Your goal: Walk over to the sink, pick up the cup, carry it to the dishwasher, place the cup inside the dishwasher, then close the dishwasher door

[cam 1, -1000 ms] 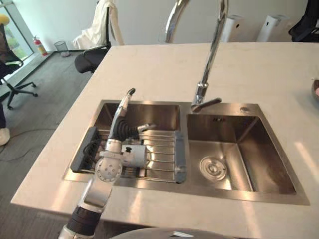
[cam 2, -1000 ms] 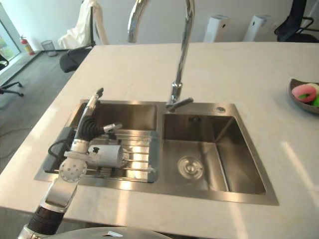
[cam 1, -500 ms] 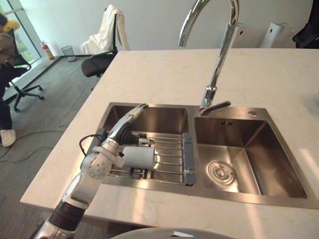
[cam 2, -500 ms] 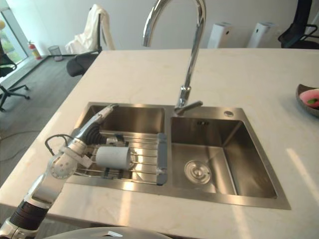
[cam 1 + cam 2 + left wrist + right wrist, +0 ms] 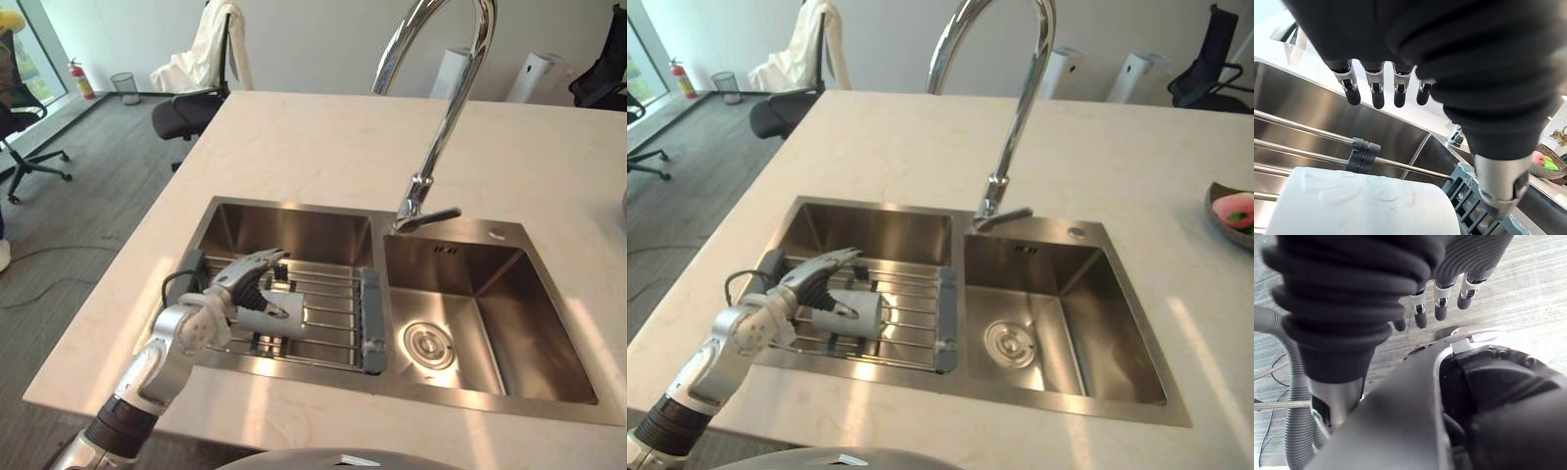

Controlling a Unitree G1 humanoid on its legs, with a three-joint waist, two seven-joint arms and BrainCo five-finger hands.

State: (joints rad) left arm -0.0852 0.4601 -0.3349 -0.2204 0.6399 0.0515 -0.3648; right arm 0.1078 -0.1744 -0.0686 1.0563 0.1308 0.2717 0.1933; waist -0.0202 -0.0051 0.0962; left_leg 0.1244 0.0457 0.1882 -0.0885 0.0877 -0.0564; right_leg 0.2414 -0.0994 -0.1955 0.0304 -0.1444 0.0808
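Your widest surface is the pale countertop (image 5: 323, 147), running from the top of the head views down to the bottom edge. Set into its middle is the steel double sink (image 5: 534, 313), with the tall arched faucet (image 5: 451, 108) rising behind the divider. The right basin holds nothing but its round drain (image 5: 427, 343). A wire rack (image 5: 370, 313) spans the left basin.

Your left arm comes in from the lower left of the frame and reaches over the sink's near rim. The left hand (image 5: 247, 279) is arched over the rack, its fingers (image 5: 1376, 93) spread and almost straight, not closed on anything.

The cup (image 5: 279, 315) lies on its side on the rack, right under that hand. You can't tell whether the palm touches it.

At the right edge, a dark bowl (image 5: 1218, 227) holds pink and green items.

Your right hand (image 5: 1440, 308) hangs over the floor, fingers loose and empty.
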